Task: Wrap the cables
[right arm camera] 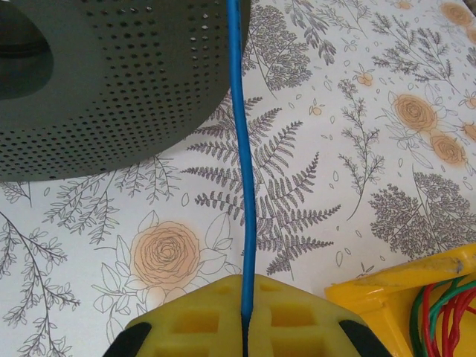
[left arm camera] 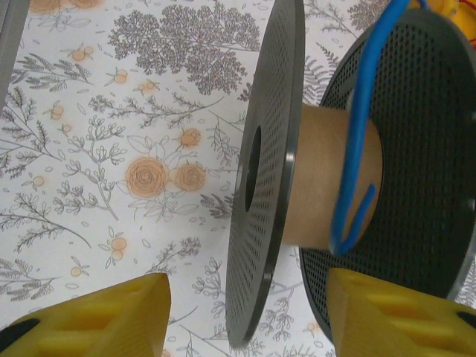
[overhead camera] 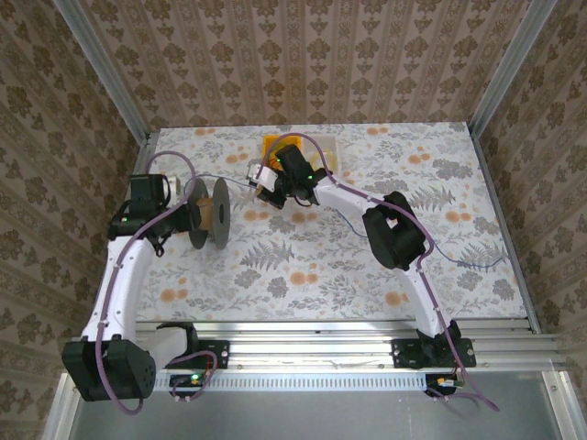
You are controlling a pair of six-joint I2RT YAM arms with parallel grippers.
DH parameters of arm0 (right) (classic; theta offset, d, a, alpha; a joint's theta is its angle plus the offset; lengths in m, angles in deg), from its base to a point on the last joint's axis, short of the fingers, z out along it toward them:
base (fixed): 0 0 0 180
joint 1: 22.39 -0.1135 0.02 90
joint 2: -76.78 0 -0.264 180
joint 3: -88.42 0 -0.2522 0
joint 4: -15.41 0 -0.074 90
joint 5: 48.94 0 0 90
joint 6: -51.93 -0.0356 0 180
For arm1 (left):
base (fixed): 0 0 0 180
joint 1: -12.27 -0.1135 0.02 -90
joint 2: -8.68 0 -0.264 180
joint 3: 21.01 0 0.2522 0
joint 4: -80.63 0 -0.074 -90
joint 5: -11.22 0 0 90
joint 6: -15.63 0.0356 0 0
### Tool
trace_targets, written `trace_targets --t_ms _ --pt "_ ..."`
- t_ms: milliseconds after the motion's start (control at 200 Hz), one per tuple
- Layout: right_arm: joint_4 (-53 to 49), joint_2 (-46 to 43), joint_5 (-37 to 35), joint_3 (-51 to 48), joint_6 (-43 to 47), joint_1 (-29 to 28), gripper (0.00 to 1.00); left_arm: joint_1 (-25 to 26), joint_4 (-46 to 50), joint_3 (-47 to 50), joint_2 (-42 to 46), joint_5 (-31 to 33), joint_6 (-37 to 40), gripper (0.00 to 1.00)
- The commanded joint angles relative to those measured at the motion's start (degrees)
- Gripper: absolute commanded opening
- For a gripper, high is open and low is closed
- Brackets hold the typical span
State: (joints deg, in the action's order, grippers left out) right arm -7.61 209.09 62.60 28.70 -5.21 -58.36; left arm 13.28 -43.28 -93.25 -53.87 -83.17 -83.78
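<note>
Top external view has a black perforated spool with a brown cardboard core (overhead camera: 207,213) standing on its rims toward the left of the flower-printed surface (overhead camera: 367,275), with both arms reaching in to it from either side. In the left wrist view the left gripper (left arm camera: 245,297) has its jaws about half open, one yellow finger to each side of the spool's near flange. Whether they press on the spool I cannot tell. A thin blue cable (right arm camera: 242,149) hangs with its free, hooked end in front of the cardboard core between the two flanges. From there it runs slack, past the edge of the right flange, to the right gripper (right arm camera: 245,318), just right of the spool. Its jaws are closed tight on the cable. Beyond that grip the cable trails loosely across the right side of the surface. Just beside the right gripper sits a yellow tray (right arm camera: 401,286) holding red and green wires (right arm camera: 446,312).
</note>
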Motion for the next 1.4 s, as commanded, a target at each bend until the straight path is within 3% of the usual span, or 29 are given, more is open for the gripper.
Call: trace_targets --t_ms 0,445,950,1150,1395 --pt "0.09 0.98 -0.77 0.16 1.32 -0.4 0.0 -0.34 -3.84 0.45 -0.25 -1.11 -1.21 0.57" --pt "2.78 1.41 -4.53 -1.49 2.38 -0.57 0.0 -0.34 -3.58 0.31 -0.62 -0.89 -1.63 0.55" --pt "2.68 -0.42 -3.51 -3.74 5.86 -1.68 0.0 -0.27 -7.87 2.26 -5.98 1.19 -3.47 0.43" --pt "2.39 -0.65 -3.99 -3.94 6.69 -1.99 0.0 -0.26 -8.71 1.58 -6.9 2.25 -3.64 0.31" --pt "2.46 -0.62 -4.75 -3.71 6.6 -1.92 0.0 -0.3 -9.1 0.33 -7.81 2.32 -3.6 0.02"
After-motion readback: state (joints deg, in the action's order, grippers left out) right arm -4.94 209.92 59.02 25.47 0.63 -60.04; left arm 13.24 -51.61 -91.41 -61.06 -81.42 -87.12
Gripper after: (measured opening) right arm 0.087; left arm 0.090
